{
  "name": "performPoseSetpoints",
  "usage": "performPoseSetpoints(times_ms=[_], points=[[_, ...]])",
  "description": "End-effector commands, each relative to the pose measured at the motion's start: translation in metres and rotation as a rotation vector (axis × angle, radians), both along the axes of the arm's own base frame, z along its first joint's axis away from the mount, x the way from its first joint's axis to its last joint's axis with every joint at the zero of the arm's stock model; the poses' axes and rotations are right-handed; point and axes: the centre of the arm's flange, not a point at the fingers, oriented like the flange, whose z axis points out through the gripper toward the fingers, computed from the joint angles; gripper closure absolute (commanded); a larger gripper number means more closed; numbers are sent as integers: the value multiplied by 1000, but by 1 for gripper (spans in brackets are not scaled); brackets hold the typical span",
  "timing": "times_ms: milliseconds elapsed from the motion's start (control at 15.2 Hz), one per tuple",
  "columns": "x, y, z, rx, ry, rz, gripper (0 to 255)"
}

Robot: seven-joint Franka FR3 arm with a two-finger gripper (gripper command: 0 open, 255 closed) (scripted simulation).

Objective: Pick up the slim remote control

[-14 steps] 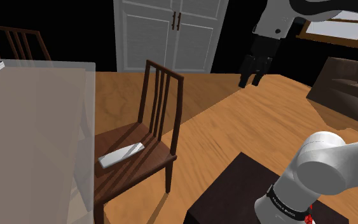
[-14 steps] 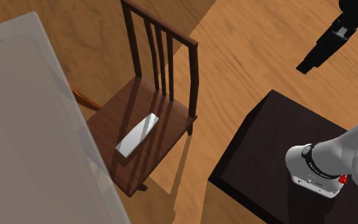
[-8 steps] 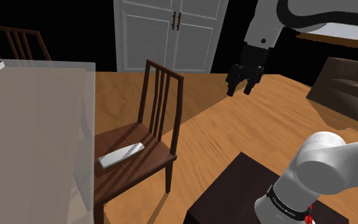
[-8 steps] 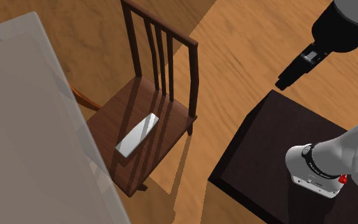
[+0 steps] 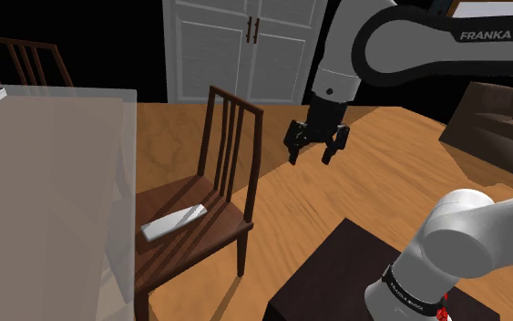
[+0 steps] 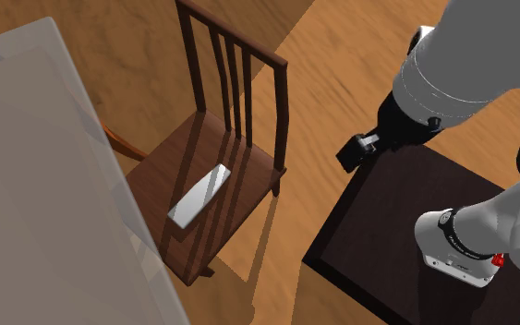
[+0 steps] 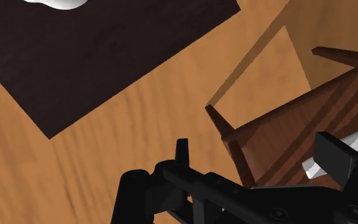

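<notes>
The slim remote (image 5: pixel 174 222) is a pale grey bar lying flat on the seat of a dark wooden chair (image 5: pixel 231 137). From the second exterior view the remote (image 6: pixel 200 195) lies lengthwise on the seat, in front of the slatted back (image 6: pixel 235 78). My black gripper (image 5: pixel 310 157) hangs open in the air, fingers pointing down, behind the chair back and toward the shoulder view's right, well above the floor. Nothing is between its fingers. In the wrist view the gripper (image 7: pixel 257 156) looks down on the floor and the chair's frame (image 7: pixel 285 127).
A large pale table (image 5: pixel 45 182) fills the shoulder view's left, right against the chair. The dark stand (image 6: pixel 405 240) sits at the lower right. White cabinet doors (image 5: pixel 245 46), a second chair (image 5: pixel 22 59) and a brown sofa (image 5: pixel 500 119) stand farther back.
The arm has swung down and toward the shoulder view's left, bringing the gripper closer to the chair back. The fingers stayed open. The remote has not moved.
</notes>
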Motion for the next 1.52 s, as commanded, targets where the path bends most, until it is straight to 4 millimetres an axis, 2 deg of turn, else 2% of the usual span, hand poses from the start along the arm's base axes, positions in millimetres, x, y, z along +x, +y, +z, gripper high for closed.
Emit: performPoseSetpoints(times_ms=[0,726,1122,1452], points=[[11,20,-14,0,1,-67,0],[86,110,-101,-8,12,-409,0],[138,146,-149,-13,18,-596,0],[186,168,-190,-16,23,-751,0]])
